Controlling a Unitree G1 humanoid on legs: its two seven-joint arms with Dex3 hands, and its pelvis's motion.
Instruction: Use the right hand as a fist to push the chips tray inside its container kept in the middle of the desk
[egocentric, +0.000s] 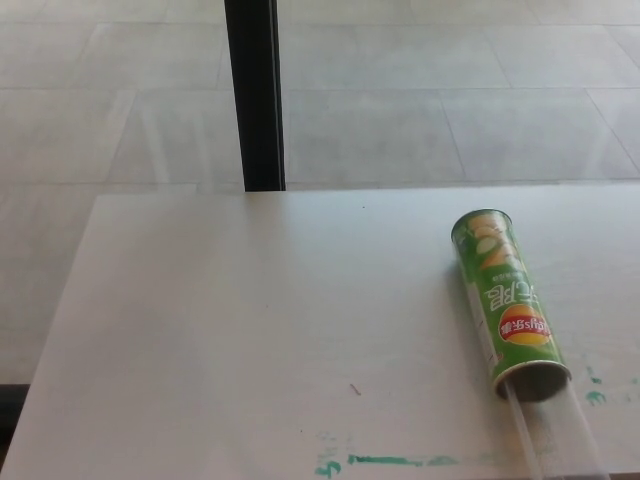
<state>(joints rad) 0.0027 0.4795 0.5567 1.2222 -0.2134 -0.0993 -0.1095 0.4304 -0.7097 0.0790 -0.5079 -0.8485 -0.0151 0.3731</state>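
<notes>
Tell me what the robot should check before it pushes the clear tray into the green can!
1. Chips can lying on its side on the desk: ok.
2. Can's open mouth faces the robot: ok.
3. Clear tray sticks out of the mouth, in line with the can: ok.
4. Tray's near end visible: not ok, cut off by the picture's bottom edge.
5. Right robot hand made into a fist: cannot tell, neither hand is in view.
</notes>
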